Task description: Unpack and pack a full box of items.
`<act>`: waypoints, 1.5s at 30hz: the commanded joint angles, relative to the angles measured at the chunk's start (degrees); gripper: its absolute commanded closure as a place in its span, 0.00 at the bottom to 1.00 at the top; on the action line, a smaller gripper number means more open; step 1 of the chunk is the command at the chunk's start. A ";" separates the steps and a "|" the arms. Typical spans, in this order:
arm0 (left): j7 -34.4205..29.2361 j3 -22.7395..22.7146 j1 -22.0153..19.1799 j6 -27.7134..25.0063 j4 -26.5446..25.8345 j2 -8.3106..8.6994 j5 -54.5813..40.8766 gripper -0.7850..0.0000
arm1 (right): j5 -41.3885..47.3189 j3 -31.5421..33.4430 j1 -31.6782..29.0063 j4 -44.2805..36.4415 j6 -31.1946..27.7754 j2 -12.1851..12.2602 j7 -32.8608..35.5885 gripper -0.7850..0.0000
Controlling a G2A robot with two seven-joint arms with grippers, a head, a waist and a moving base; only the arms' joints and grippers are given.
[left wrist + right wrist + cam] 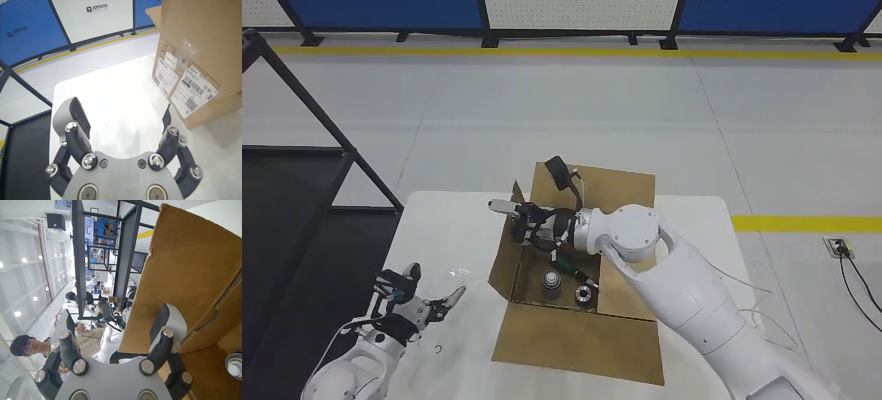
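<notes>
An open cardboard box (577, 340) stands in the middle of the white table (442, 220). Two metal cans (553, 284) stand on its floor; one can (234, 366) appears in the right wrist view. My right gripper (514, 213) is at the box's left flap (179, 279), open, with the flap's edge between its fingers (167, 321). My left gripper (122, 111) is open and holds nothing, above the bare table left of the box's labelled side (189, 79). In the top view the left gripper (427, 292) sits near the table's front left.
A black metal rack (302, 200) stands off the table's left side. A small ring (439, 349) lies on the table near the left arm. The box's front flap lies flat toward the table's front edge, and the back flap (612, 185) leans outward.
</notes>
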 commanded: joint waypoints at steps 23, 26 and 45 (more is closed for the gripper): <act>4.07 12.84 -7.13 7.85 5.86 -2.25 12.55 0.00 | -3.82 3.44 -2.97 -3.46 2.40 0.13 0.60 0.00; 3.39 14.27 -8.41 9.28 7.20 -2.70 13.53 0.00 | -4.16 3.64 -3.04 -3.52 2.50 0.06 0.80 0.00; 4.18 17.07 -12.59 30.19 13.07 -5.80 15.87 0.00 | -5.98 4.96 -3.85 -4.76 3.39 -0.30 1.56 0.00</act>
